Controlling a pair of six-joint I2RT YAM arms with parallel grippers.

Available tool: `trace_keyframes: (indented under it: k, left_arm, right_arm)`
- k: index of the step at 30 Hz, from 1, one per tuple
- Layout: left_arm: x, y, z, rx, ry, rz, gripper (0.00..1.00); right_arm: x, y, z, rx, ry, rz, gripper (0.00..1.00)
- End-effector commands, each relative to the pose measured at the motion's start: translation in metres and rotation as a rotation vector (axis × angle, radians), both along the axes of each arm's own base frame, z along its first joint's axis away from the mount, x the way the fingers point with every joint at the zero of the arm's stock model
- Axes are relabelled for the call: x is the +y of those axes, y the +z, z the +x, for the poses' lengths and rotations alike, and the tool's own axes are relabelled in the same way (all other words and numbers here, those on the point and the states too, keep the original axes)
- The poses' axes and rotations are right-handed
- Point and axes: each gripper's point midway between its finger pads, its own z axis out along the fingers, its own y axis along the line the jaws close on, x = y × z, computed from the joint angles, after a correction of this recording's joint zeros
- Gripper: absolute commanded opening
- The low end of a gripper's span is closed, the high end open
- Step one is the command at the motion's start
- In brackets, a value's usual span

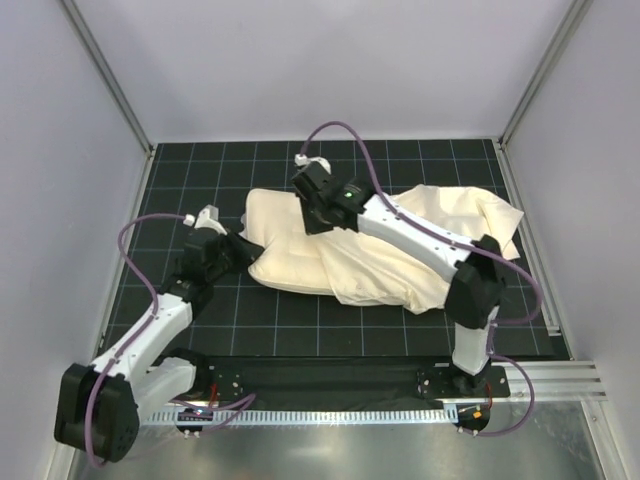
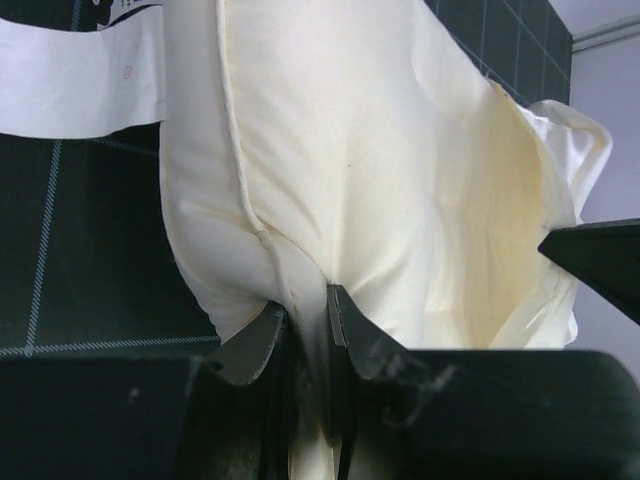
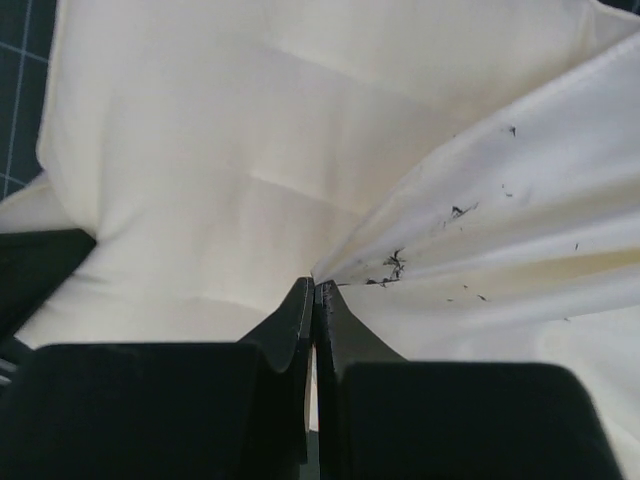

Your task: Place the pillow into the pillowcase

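Pinching pillow (image 2: pixel 380 150) edge with left gripper (image 2: pixel 305 300), clamping pillowcase (image 3: pixel 500 230) fold with right gripper (image 3: pixel 315 292); apparently only partly sleeved, insertion unfinished.

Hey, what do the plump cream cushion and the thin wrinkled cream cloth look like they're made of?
The plump cream-white pillow: matte woven cover, probably cotton, with a piped seam, bulging over soft stuffing that is hidden. The thin cream pillowcase: light woven cloth, cotton or a blend, faintly sheened, gathering into fine pleats and flecked with dark specks.
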Motion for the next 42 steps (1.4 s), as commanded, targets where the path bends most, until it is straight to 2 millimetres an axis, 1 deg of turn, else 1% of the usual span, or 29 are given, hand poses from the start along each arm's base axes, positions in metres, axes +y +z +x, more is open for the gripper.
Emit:
trace_keyframes:
  k: [1,2,5,8,13,14,16,17,18,19,20,22,23,25,26,27,28,29,30,31,32,33,35,36,37,38,39,40,42]
  left_arm:
    - [-0.010,0.056,-0.004,-0.118,-0.049,-0.035,0.00]
    - [-0.009,0.058,-0.005,-0.124,-0.046,-0.031,0.00]
    - [-0.007,0.061,-0.007,-0.129,-0.046,-0.034,0.00]
    - [-0.013,0.070,-0.008,-0.140,-0.074,-0.054,0.00]
    - [-0.026,0.114,-0.005,-0.206,-0.123,-0.126,0.00]
    - [-0.029,0.122,-0.004,-0.216,-0.129,-0.140,0.00]
    - [-0.035,0.146,-0.004,-0.246,-0.149,-0.183,0.00]
    - [-0.038,0.155,-0.002,-0.254,-0.153,-0.196,0.00]
    - [-0.040,0.163,-0.003,-0.265,-0.158,-0.208,0.00]
    - [-0.041,0.187,-0.001,-0.310,-0.162,-0.221,0.00]
    - [-0.041,0.197,0.001,-0.325,-0.163,-0.226,0.00]
    - [-0.041,0.220,0.004,-0.355,-0.161,-0.216,0.00]
    - [-0.040,0.256,0.003,-0.418,-0.163,-0.226,0.00]
    - [-0.042,0.277,0.010,-0.442,-0.168,-0.220,0.00]
    - [-0.042,0.315,0.006,-0.517,-0.181,-0.237,0.00]
    - [-0.046,0.325,0.011,-0.525,-0.195,-0.242,0.00]
    - [-0.049,0.342,0.010,-0.549,-0.210,-0.252,0.00]
    - [-0.054,0.358,0.006,-0.575,-0.241,-0.263,0.00]
    - [-0.055,0.397,-0.005,-0.653,-0.258,-0.283,0.00]
    - [-0.063,0.402,0.001,-0.647,-0.275,-0.284,0.00]
    - [-0.074,0.413,-0.007,-0.665,-0.310,-0.295,0.00]
    - [-0.081,0.434,-0.009,-0.696,-0.328,-0.304,0.00]
    - [-0.110,0.442,-0.025,-0.696,-0.410,-0.318,0.00]
    - [-0.118,0.445,-0.027,-0.713,-0.413,-0.295,0.00]
    - [-0.133,0.433,-0.025,-0.683,-0.432,-0.278,0.00]
    - [-0.154,0.421,-0.039,-0.657,-0.486,-0.272,0.00]
    - [-0.160,0.409,-0.036,-0.643,-0.463,-0.245,0.00]
    - [-0.176,0.372,-0.033,-0.577,-0.479,-0.202,0.00]
    - [-0.202,0.334,-0.049,-0.519,-0.514,-0.158,0.00]
  right_arm:
    - [-0.014,0.030,-0.004,-0.041,-0.003,0.176,0.04]
    - [-0.030,0.016,-0.005,-0.030,-0.027,0.163,0.04]
    - [-0.049,-0.007,-0.014,-0.002,-0.038,0.109,0.04]
    - [-0.061,-0.019,-0.016,0.002,-0.056,0.052,0.04]
    - [-0.045,-0.010,-0.017,0.014,-0.006,0.086,0.04]
    - [-0.037,0.006,-0.013,-0.010,0.007,0.118,0.04]
    - [-0.024,0.019,-0.017,-0.012,0.047,0.135,0.04]
    - [-0.014,0.040,-0.013,-0.041,0.061,0.169,0.04]
    - [-0.008,0.045,-0.014,-0.044,0.079,0.174,0.04]
    - [0.000,0.052,-0.020,-0.034,0.108,0.188,0.04]
    - [0.010,0.073,-0.019,-0.058,0.126,0.232,0.04]
    - [0.022,0.085,-0.020,-0.056,0.146,0.266,0.04]
    - [0.033,0.111,-0.021,-0.083,0.167,0.319,0.04]
    - [0.050,0.140,-0.023,-0.093,0.208,0.387,0.04]
    - [0.057,0.153,-0.027,-0.093,0.235,0.420,0.04]
    - [0.061,0.162,-0.027,-0.098,0.247,0.444,0.04]
    - [0.064,0.190,-0.027,-0.135,0.253,0.498,0.04]
    - [0.063,0.203,-0.027,-0.156,0.252,0.525,0.04]
    - [0.060,0.217,-0.027,-0.180,0.251,0.550,0.04]
    - [0.058,0.231,-0.026,-0.203,0.243,0.584,0.04]
    - [0.047,0.250,-0.029,-0.219,0.224,0.634,0.04]
    - [0.039,0.244,-0.019,-0.208,0.204,0.656,0.04]
    - [0.021,0.244,-0.014,-0.184,0.155,0.715,0.04]
    - [-0.008,0.261,-0.012,-0.228,0.126,0.754,0.04]
    - [-0.012,0.228,-0.007,-0.189,0.109,0.743,0.04]
    - [-0.022,0.220,-0.006,-0.185,0.085,0.744,0.04]
    - [-0.039,0.225,-0.013,-0.206,0.071,0.758,0.04]
    - [-0.050,0.185,-0.007,-0.158,0.032,0.714,0.04]
    - [-0.072,0.166,-0.014,-0.149,-0.004,0.695,0.04]
